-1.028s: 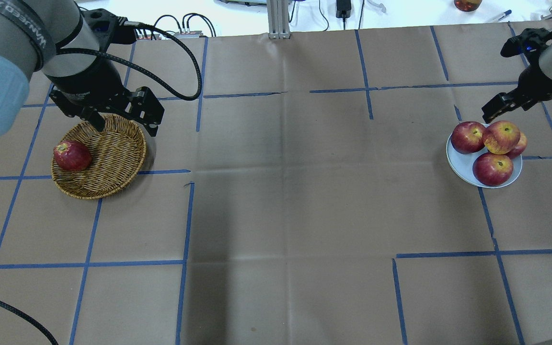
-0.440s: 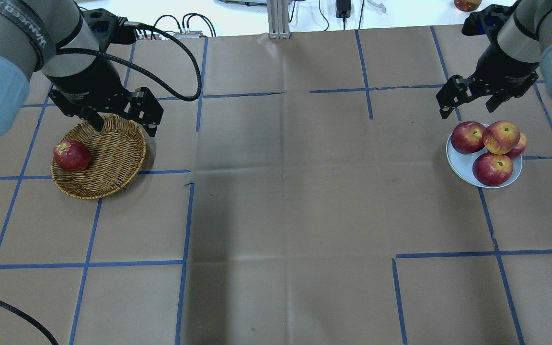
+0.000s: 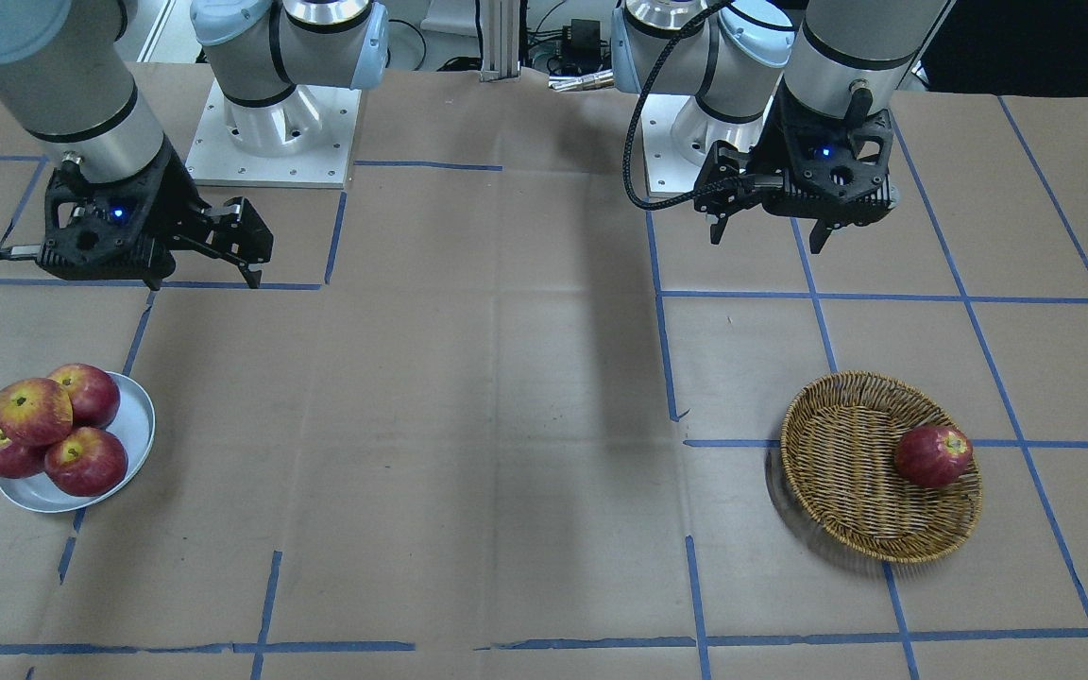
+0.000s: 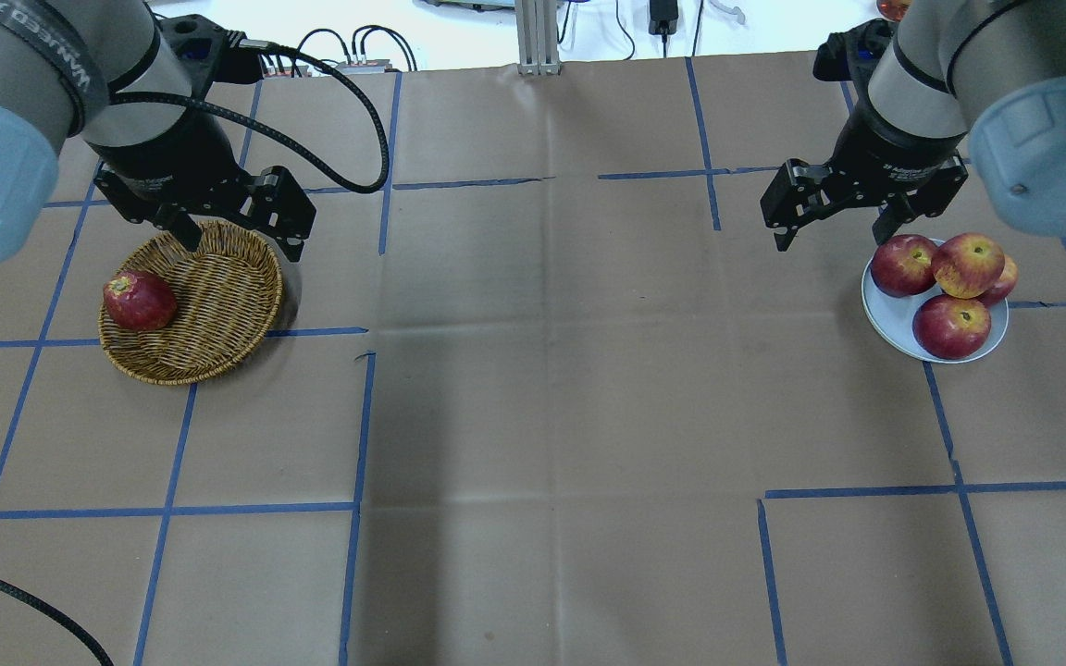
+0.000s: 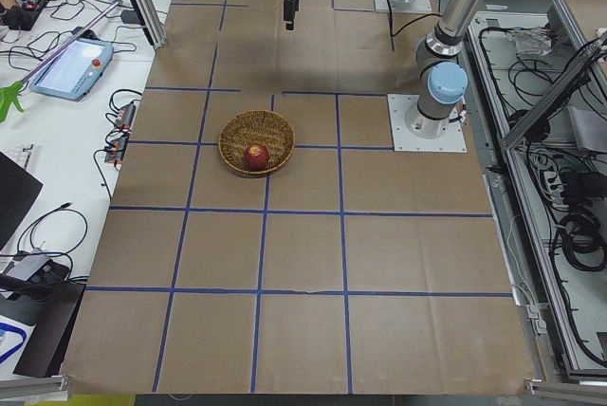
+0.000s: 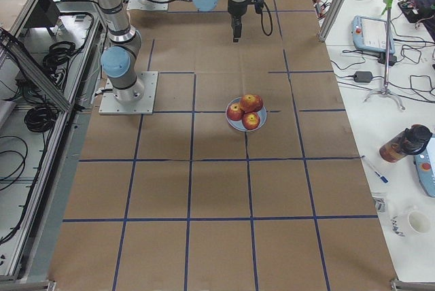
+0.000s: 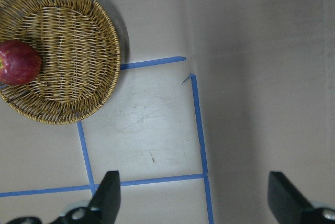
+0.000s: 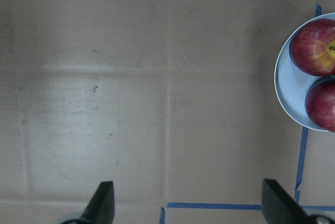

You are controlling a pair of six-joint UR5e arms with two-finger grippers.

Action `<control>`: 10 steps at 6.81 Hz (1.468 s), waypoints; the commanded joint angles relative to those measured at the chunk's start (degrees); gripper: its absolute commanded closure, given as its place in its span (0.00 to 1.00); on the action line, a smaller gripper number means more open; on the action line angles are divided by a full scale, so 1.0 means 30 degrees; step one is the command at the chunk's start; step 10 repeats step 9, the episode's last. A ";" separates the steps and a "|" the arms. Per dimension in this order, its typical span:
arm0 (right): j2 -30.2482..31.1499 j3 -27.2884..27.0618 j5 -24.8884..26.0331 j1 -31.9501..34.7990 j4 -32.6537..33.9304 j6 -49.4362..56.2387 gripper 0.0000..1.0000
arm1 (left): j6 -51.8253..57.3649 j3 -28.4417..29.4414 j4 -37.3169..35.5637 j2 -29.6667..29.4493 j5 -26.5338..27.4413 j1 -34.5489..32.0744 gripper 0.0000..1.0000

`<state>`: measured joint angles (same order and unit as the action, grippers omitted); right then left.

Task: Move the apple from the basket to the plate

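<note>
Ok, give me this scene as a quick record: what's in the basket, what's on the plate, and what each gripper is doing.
basket: holds one dark-red apple by its rim
plate: four apples, piled
apple: yellow-blushed, atop three deep-red apples on the plate
left gripper: open, empty, raised near the basket
right gripper: open, empty, raised beside the plate
</note>
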<state>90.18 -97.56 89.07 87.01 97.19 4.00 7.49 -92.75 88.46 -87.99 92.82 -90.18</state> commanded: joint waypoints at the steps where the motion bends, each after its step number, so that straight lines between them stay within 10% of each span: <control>1: 0.0350 0.0088 0.0017 0.0470 -0.0170 -0.0894 0.00 | -0.0095 0.0067 -0.0014 -0.0055 -0.0061 0.0000 0.01; 10: 0.0322 0.0381 -0.0012 0.0470 -0.0199 -0.0865 0.00 | -0.0124 0.0096 -0.0014 -0.0055 -0.0032 0.0000 0.01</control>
